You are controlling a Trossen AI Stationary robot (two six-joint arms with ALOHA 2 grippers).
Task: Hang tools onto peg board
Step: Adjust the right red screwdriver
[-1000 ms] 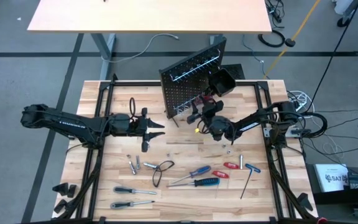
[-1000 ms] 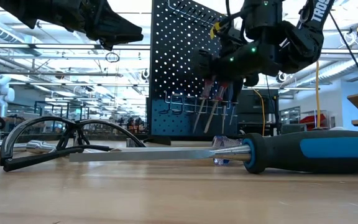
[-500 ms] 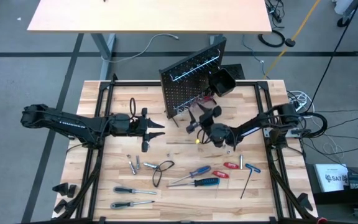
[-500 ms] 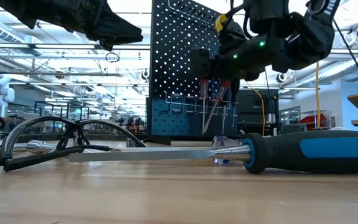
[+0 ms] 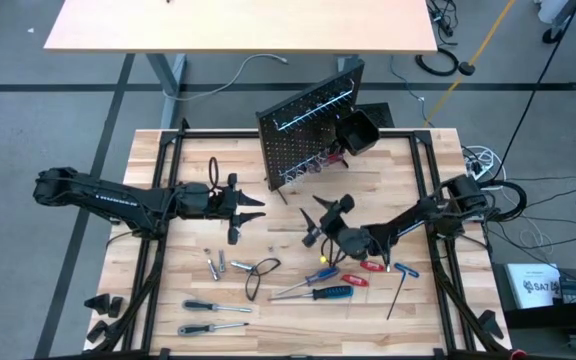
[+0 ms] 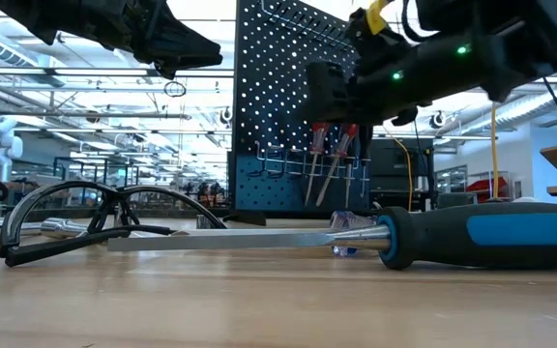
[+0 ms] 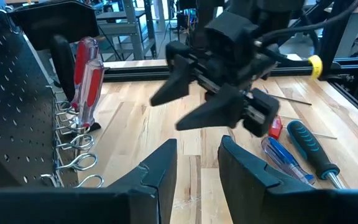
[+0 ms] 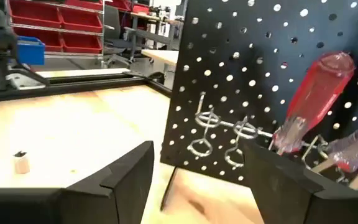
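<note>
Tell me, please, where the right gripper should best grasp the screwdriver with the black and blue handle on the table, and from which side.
Grip the black-and-blue screwdriver at mid-handle, coming straight down from above. It lies flat with its shaft toward the left arm's side, so the jaws should close across the handle. The right gripper is open, hovering just beyond it.

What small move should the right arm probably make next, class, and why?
Probably draw the open, empty right hand back toward its rest spot on the right side. Two red-handled screwdrivers already hang on the black perforated peg board, while several tools lie on the wooden table.
</note>
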